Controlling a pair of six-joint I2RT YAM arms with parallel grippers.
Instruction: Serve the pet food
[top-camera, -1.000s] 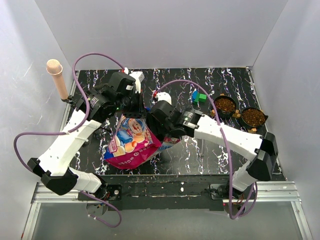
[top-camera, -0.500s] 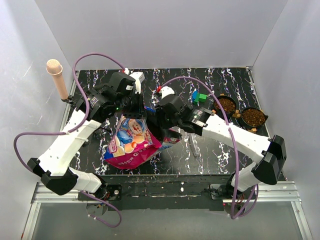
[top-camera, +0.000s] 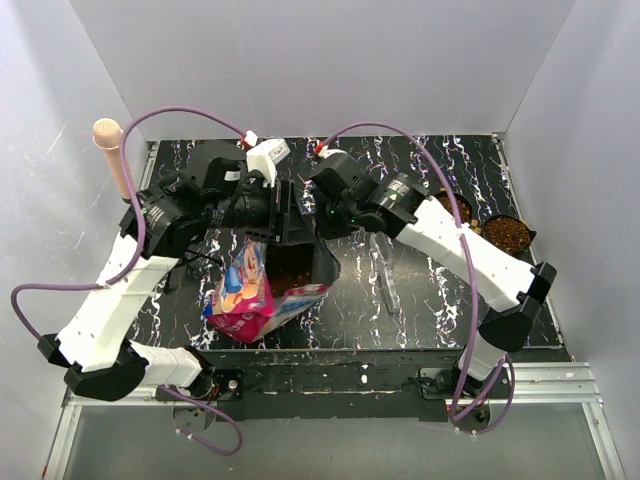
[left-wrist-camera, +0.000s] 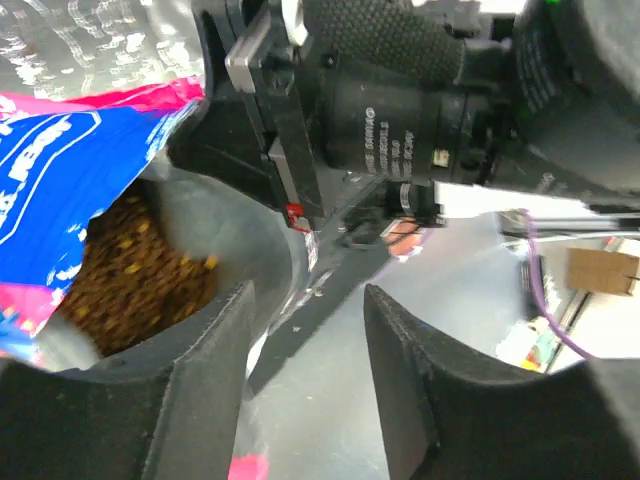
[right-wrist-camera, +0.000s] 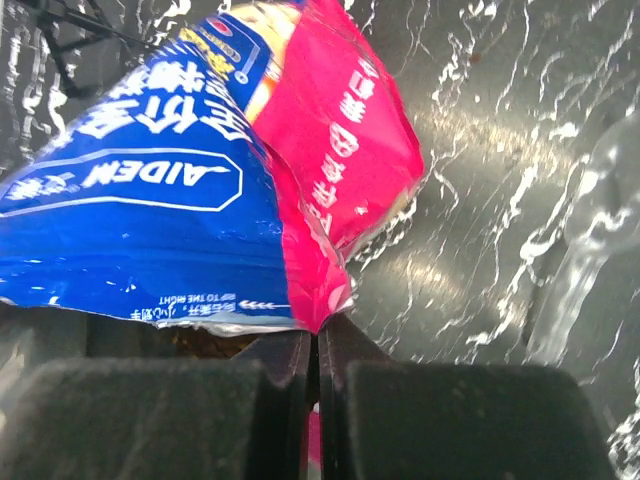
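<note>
Two grippers are gathered at the open mouth of the glossy magenta-pink and blue pet food bag (top-camera: 245, 300), which is seen left of centre on the black marbled table (top-camera: 440, 310). The right gripper (right-wrist-camera: 317, 350) is pressed together on the bag's pink rim; the left gripper (left-wrist-camera: 308, 300) is held spread just beside the mouth. Inside the bag, brown kibble pellets (left-wrist-camera: 135, 275) are seen.
</note>
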